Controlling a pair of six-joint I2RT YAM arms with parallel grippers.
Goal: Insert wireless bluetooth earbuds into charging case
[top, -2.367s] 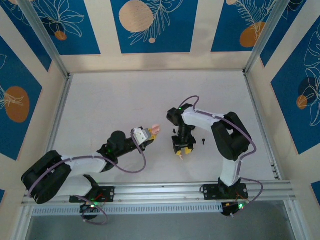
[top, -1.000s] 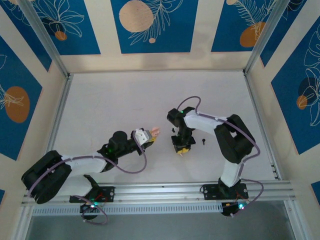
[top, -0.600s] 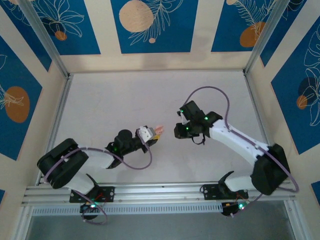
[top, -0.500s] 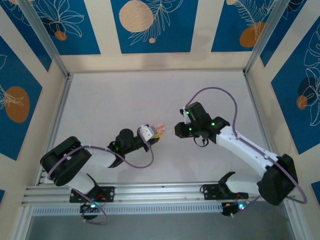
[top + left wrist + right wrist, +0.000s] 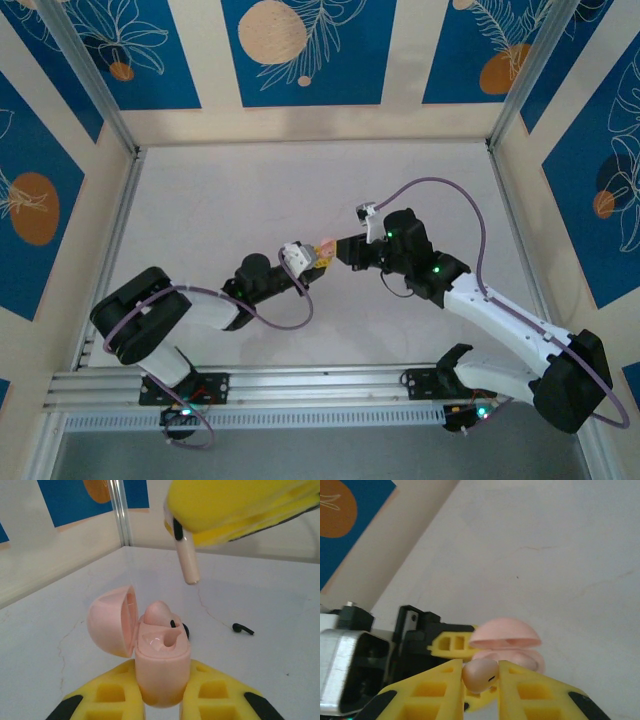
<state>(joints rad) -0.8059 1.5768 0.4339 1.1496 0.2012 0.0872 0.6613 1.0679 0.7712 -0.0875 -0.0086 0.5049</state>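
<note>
My left gripper [image 5: 162,700] is shut on a pink charging case [image 5: 161,655] and holds it upright with the lid [image 5: 112,621] open. One pink earbud [image 5: 157,612] sits in the case; the socket [image 5: 172,639] beside it is empty. My right gripper [image 5: 481,680] is shut on a second pink earbud [image 5: 480,674], whose stem [image 5: 187,560] hangs point-down just above and behind the case. In the top view the right gripper [image 5: 343,250] nearly meets the left gripper [image 5: 315,258] at the case [image 5: 325,249]. A tiny black stemmed piece [image 5: 243,628] lies on the table.
The white table [image 5: 220,210] is walled by blue-and-cream panels with aluminium posts [image 5: 95,80]. Another small black piece [image 5: 184,629] lies just behind the case. The right arm [image 5: 500,315] stretches across from the near right.
The right arm has lifted off the table and swung left, bringing the pink earbud over the case. The left gripper has carried the open case slightly to the right.
</note>
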